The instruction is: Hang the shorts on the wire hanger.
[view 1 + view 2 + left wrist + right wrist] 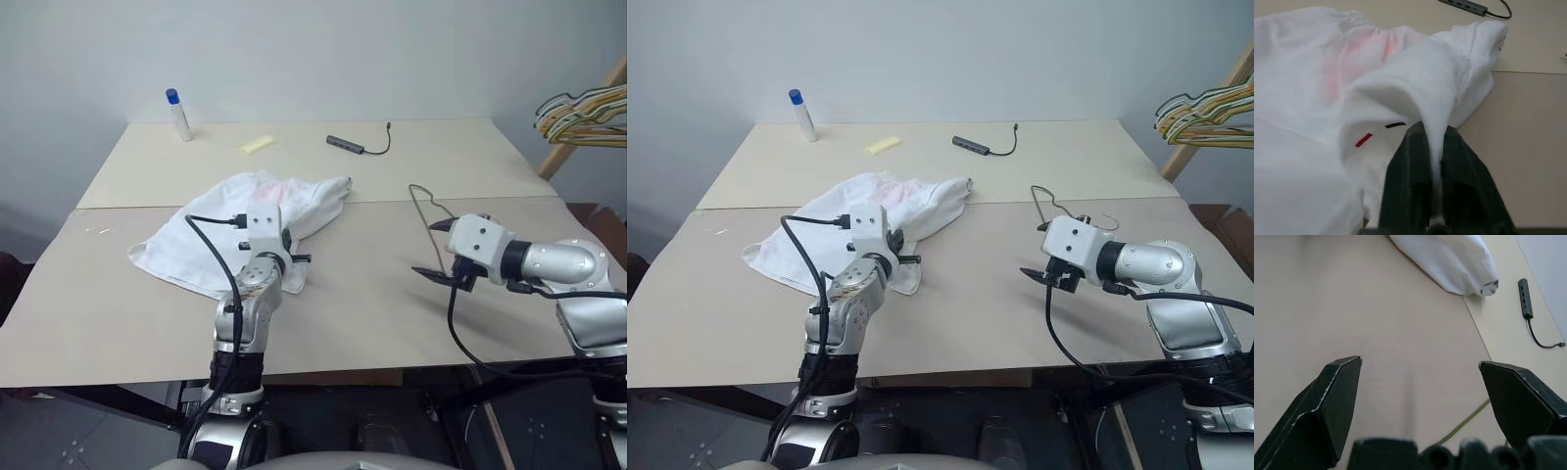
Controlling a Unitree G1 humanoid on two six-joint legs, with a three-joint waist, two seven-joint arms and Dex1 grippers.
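The shorts point(245, 230) are lying crumpled on the bench point(108, 323), left of centre. The left hand point(1436, 161) is pinching a raised fold of them. The wire hanger point(428, 211) is lying beside the right hand point(1420, 387), which is hovering spread wide, grasping nothing.

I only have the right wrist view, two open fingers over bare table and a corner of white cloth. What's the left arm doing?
Observer: The left gripper is shut on a fold of the shorts.
Operator: Where's the wire hanger?
Observer: The wire hanger lies flat on the table, just beyond the right gripper, apart from the cloth.
Operator: Anything else up there?
Observer: At the far side stand a blue-capped bottle, a yellow slip and a grey cabled hub.
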